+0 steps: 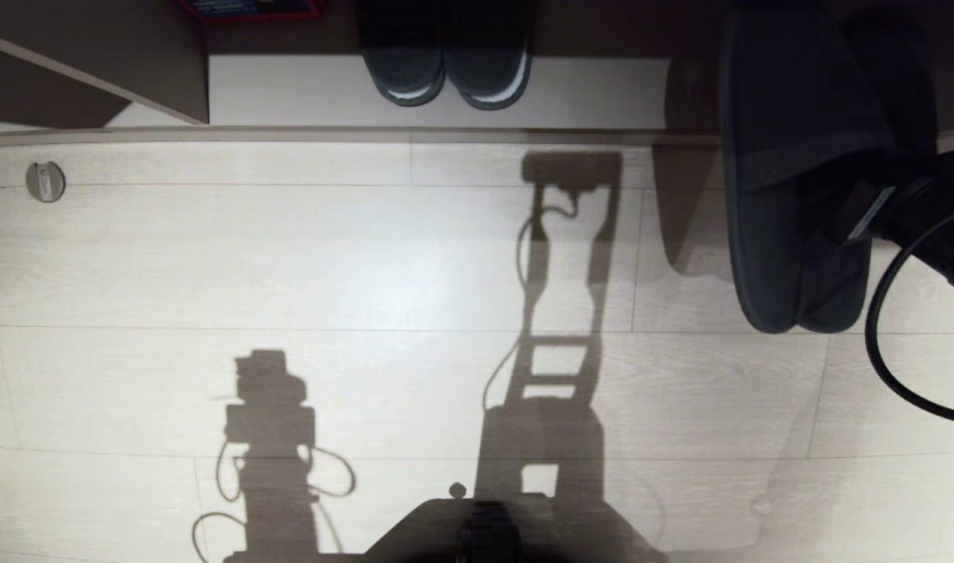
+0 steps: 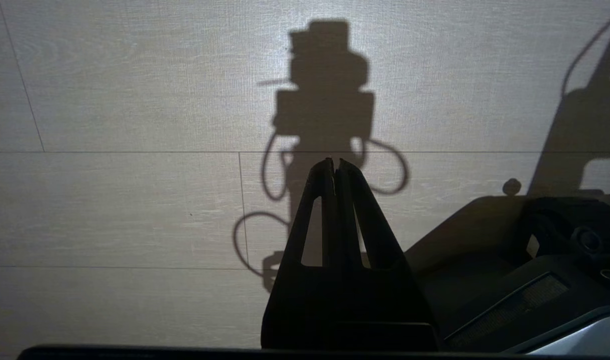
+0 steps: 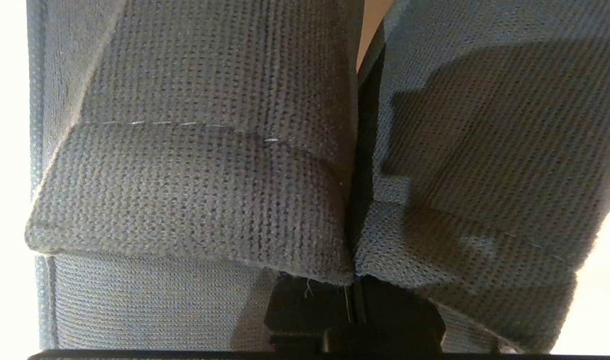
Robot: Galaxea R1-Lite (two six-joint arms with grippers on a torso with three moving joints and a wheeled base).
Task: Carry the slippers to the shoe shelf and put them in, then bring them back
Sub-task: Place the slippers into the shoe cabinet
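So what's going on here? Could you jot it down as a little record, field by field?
held item: the slippers, hanging above the floor
holder: right tool, shut on the slippers' inner edges
other arm: left tool, shut, holding nothing, over the floor
shoe shelf: ahead, by the top edge of the head view
already on shelf: dark closed-toe pair

Hard overhead light — sharp floor (image 1: 328, 266) shadows
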